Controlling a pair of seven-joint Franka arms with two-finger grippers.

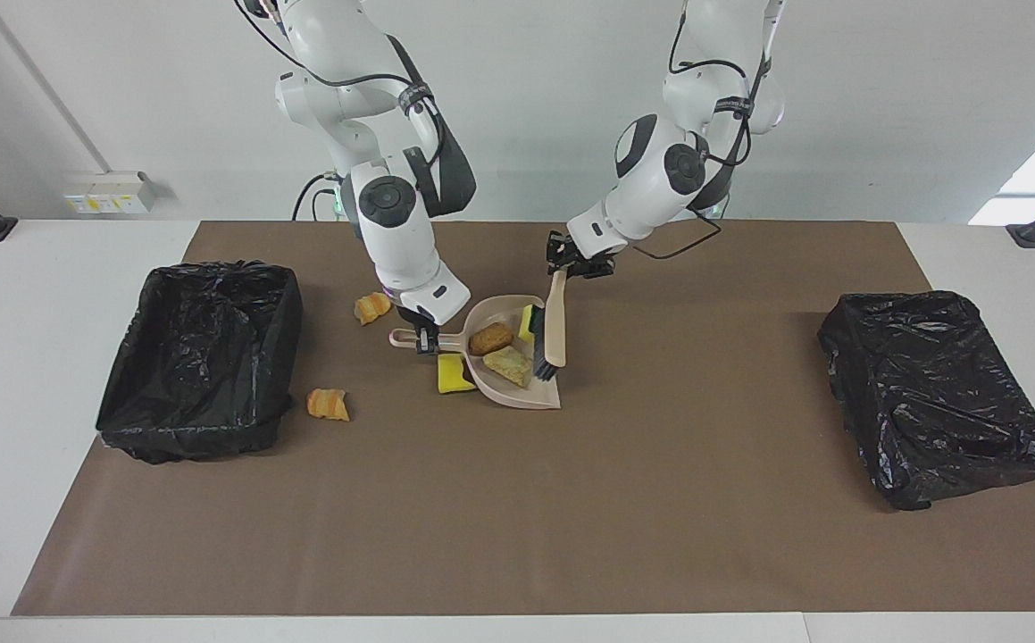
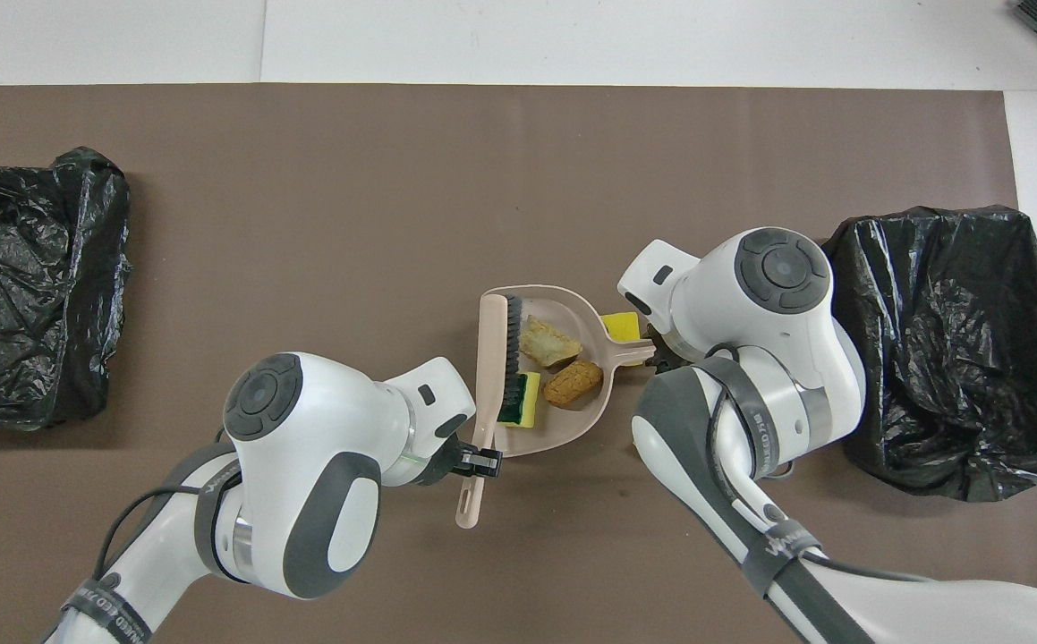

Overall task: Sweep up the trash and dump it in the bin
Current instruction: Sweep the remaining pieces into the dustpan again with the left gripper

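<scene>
My right gripper (image 1: pixel 428 340) is shut on the handle of the beige dustpan (image 1: pixel 530 394), which rests on the brown mat. Gripped at its handle by my shut left gripper (image 1: pixel 570 267), the beige brush (image 1: pixel 552 335) lies with its bristles inside the pan's open edge. Three pieces of trash sit in the pan: a brown bread piece (image 1: pixel 491 338), a yellowish bread piece (image 1: pixel 508 364) and a green-backed sponge (image 2: pixel 529 400) against the bristles. A yellow sponge (image 1: pixel 454 373) lies on the mat beside the pan. Two croissant-like pieces (image 1: pixel 372 307) (image 1: pixel 328 404) lie toward the right arm's end.
A bin lined with a black bag (image 1: pixel 200 357) stands at the right arm's end of the mat. Another black-lined bin (image 1: pixel 937 397) stands at the left arm's end. The brown mat (image 1: pixel 517 518) covers most of the white table.
</scene>
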